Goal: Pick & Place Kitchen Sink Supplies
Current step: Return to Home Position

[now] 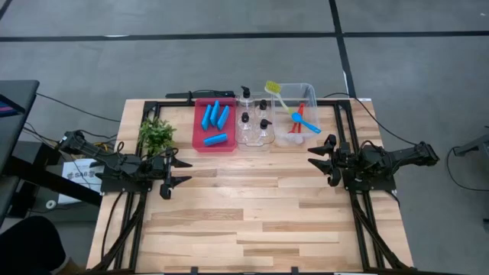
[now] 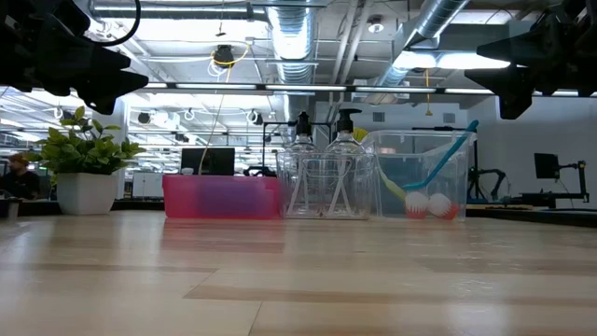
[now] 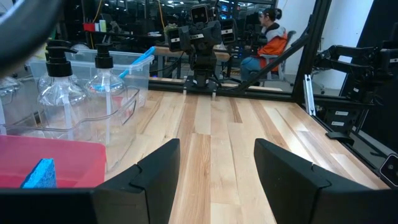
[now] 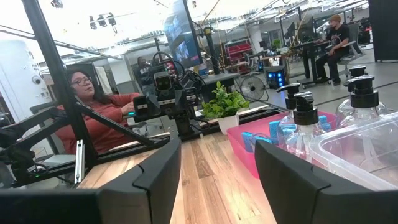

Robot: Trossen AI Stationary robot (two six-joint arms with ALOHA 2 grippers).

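The wooden table [image 1: 252, 221] is holding sponges [image 1: 215, 117], bottles [image 1: 254, 122] and brushes [image 1: 299, 118] along its far edge; the left gripper [image 1: 182, 172] and right gripper [image 1: 315, 160] are hovering, fingers spread.

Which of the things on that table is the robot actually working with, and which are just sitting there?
Part of the job: blue sponges, lying in the red tray; clear pump bottles, in the middle clear bin; long-handled brushes, in the right clear bin.
Just sitting there: small potted plant; the tray and bins themselves only hold the supplies.
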